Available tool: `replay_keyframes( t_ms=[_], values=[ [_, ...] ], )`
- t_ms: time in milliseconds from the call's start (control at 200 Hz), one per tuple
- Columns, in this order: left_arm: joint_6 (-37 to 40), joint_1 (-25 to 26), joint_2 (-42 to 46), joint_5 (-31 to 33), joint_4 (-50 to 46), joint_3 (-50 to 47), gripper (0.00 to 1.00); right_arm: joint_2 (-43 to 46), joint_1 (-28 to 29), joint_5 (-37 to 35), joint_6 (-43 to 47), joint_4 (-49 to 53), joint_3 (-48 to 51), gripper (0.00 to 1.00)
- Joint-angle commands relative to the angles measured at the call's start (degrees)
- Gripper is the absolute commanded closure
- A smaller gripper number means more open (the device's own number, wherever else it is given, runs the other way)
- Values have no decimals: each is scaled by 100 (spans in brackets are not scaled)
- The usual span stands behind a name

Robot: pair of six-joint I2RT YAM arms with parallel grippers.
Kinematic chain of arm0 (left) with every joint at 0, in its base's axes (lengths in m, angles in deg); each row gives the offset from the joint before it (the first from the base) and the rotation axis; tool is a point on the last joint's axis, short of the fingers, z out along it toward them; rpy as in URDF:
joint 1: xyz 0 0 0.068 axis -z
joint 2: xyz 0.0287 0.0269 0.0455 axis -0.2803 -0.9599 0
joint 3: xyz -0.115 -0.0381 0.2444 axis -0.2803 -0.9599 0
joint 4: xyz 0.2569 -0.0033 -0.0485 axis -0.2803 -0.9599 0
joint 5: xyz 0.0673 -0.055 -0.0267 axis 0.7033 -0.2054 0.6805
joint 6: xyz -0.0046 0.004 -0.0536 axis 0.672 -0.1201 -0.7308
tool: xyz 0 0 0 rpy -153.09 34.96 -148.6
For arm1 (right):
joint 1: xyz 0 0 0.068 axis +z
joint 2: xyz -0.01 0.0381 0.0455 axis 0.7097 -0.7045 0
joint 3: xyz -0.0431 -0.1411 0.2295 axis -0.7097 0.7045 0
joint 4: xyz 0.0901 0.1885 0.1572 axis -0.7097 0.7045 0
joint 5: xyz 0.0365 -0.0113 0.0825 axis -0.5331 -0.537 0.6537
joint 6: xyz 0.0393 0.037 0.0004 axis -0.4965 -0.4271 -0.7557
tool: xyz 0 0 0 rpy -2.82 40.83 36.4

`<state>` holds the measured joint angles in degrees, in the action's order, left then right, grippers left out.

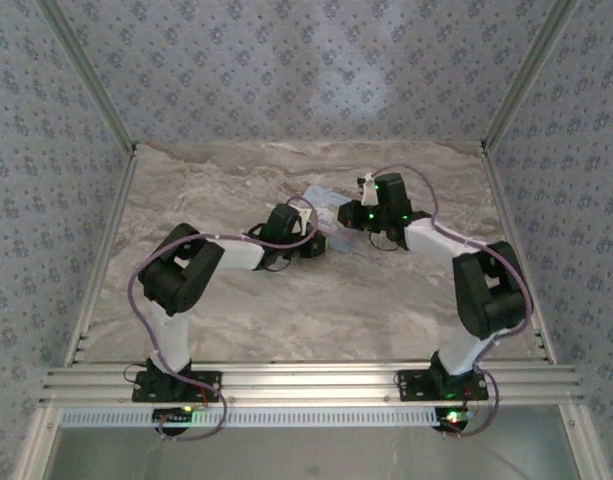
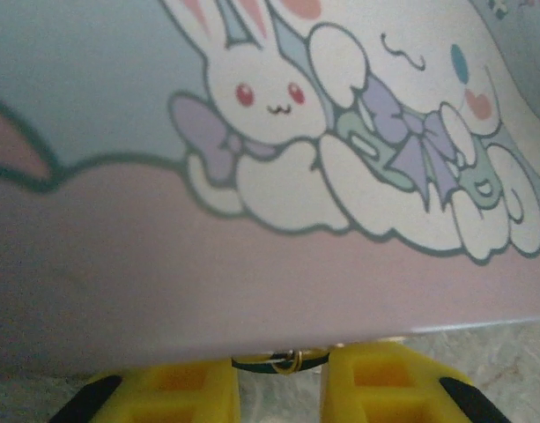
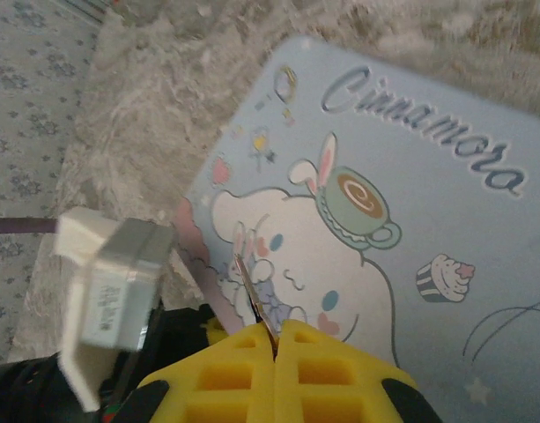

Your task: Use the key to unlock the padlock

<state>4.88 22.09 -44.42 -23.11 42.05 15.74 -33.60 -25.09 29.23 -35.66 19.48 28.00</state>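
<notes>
**Both tools nose to nose at the tin, open bench all round**

Your right tool point(image 3: 276, 333) is pinched together on the key point(image 3: 250, 286). The thin blade pokes out over the printed lid of the light-blue tin point(image 3: 410, 220), close to the lid's left edge. Your left tool point(image 2: 281, 374) sits low against the tin's side wall, with its fingers point(image 2: 181, 392) a little apart. Between their tips there's a small dark thing with a brass ring, the padlock point(image 2: 261, 362) by the look of it, right under the tin's bottom edge. Gripped or merely bracketed? Cannot tell from here.

From above, the two tools meet at the tin, mid-bench toward the back. For room, the bench point(image 1: 286, 310) lies bare between the elbows and the near rail point(image 1: 306, 372). A narrower strip runs behind the tin to the back wall point(image 1: 306, 80). The tight spot is a white-and-grey box point(image 3: 111, 291) hanging just left of your right tool.
</notes>
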Motion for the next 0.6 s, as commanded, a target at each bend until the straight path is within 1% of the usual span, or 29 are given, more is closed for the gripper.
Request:
replay_keyframes(
  t_ms=[0,205,325,595],
  values=[
    [-217,34,393,-339,-218,-40,84,597,-46,-308,489,188,240,100],
    [-403,39,591,-498,-521,-43,87,1582,-89,-559,899,280,1049,100],
    [-450,21,641,-549,-614,-37,87,2127,-97,-466,1002,206,1528,100],
    [-757,-27,745,-852,-712,-5,87,3073,146,-515,1373,73,2482,100]
  ],
)
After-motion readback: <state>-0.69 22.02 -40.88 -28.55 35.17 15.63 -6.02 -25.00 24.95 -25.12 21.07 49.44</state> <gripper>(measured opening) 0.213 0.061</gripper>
